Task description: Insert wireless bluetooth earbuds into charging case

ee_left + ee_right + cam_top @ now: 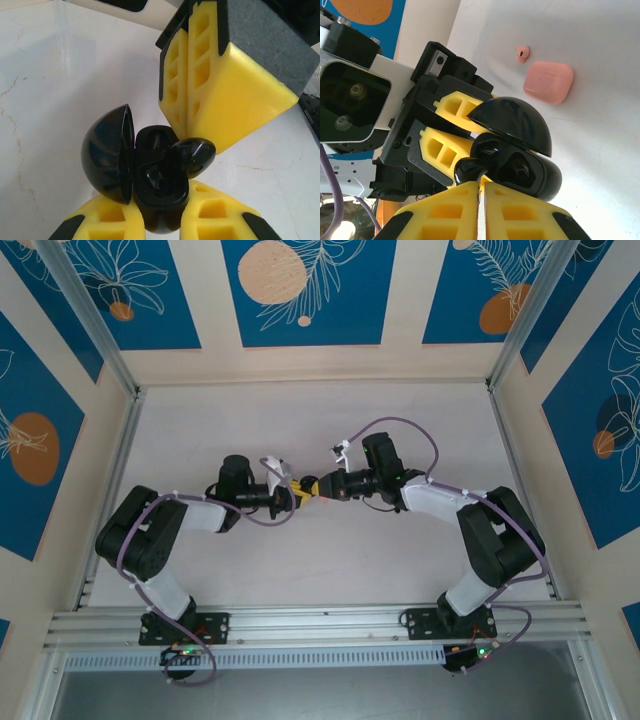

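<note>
My left gripper (160, 210) is shut on the base of a glossy black charging case (155, 185), whose domed lid (107, 155) stands open to the left. My right gripper (481, 187) is shut on a black earbud (470, 170). That earbud (195, 156) rests against the right rim of the case's open face, over the upper socket. The right gripper's yellow fingers (215, 90) come down onto it from above. In the top view both grippers, left (293, 490) and right (325, 487), meet tip to tip at mid-table. The sockets are too dark to tell their contents.
A closed pink box (548, 81) lies on the white table beyond the case, with a tiny pale pink earbud (522, 52) just past it. Aluminium rails (110, 455) and patterned walls fence the table's sides and back.
</note>
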`<state>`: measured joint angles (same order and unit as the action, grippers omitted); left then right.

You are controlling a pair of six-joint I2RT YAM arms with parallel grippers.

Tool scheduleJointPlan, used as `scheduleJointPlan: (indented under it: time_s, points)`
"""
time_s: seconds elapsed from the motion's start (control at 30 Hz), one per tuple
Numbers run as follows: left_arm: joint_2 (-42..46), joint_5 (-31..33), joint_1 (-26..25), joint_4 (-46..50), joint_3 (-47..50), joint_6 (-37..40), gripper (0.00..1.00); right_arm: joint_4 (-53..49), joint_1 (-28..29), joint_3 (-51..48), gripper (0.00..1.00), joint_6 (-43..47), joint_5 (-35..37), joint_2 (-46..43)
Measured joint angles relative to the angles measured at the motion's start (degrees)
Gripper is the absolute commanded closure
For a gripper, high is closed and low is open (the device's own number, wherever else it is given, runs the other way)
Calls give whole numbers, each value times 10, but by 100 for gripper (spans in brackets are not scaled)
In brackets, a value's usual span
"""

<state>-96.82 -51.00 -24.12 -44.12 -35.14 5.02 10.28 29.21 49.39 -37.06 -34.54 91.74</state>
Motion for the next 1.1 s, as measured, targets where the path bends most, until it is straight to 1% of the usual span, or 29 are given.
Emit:
scheduleJointPlan:
  time_s: [0.87, 1.1]
  points:
    - [5, 0, 0, 2, 0, 1, 93, 0, 11, 24, 88, 6, 1, 5]
    - [5, 0, 0, 4, 0, 11, 93, 0, 12, 31, 88, 8, 2, 12]
